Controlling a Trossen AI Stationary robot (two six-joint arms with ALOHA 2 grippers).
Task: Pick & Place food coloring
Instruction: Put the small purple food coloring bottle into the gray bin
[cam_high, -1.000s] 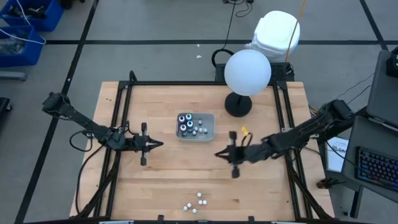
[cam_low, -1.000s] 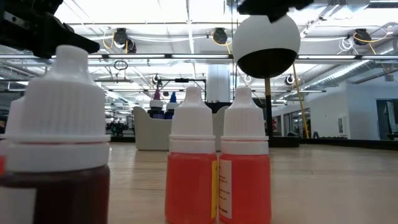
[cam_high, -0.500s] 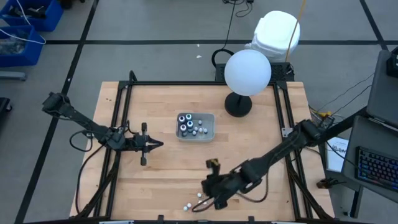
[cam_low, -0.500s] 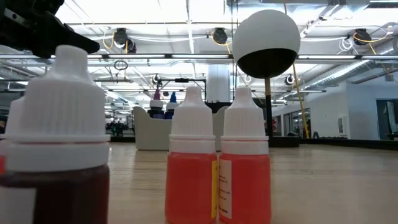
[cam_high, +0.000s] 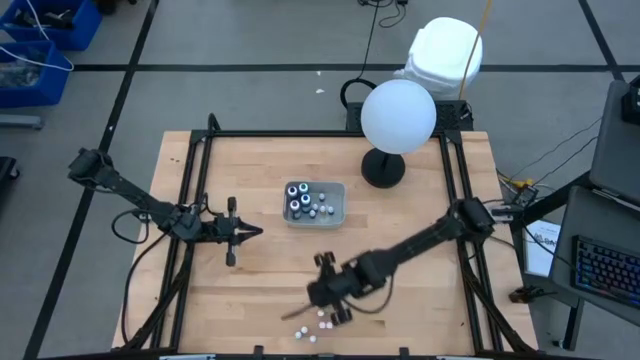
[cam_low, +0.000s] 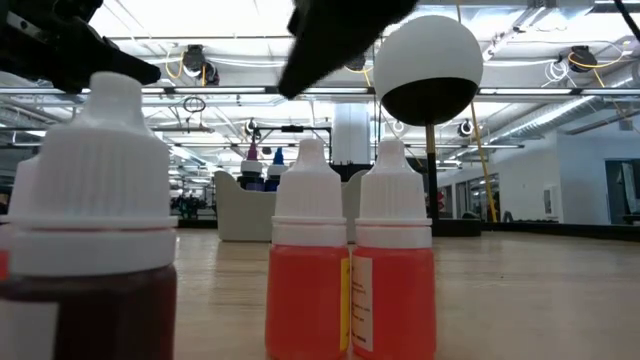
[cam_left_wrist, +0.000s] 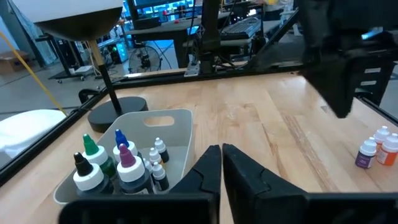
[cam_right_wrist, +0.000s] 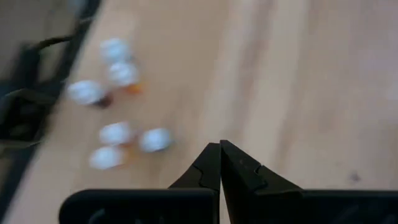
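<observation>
- The light wooden table (cam_high: 270, 275) with its black frame rails fills the high view, and I work over it with both dark arms.
- The large white globe on a black stand (cam_high: 397, 117) sits at the far side of the table, right of centre.
- The grey plastic tray (cam_high: 337, 205) lies near the middle of the table, and it holds several small food coloring bottles (cam_high: 300, 199), some dark with coloured tops and some white-capped; in the left wrist view they stand upright in it (cam_left_wrist: 121, 165).
- My right gripper (cam_high: 303, 311) reaches across to the near edge, just beside the loose bottles there, with my fingers pressed together and empty.
- My left gripper (cam_high: 256, 232) waits on the left side of the table, left of the tray, its fingers nearly touching and gripping nothing.
- A cluster of tiny white-capped bottles (cam_high: 317, 323) stands at the near edge of the table, well apart from the tray; the two orange-filled ones (cam_low: 350, 270) stand upright and touching in the low view.
</observation>
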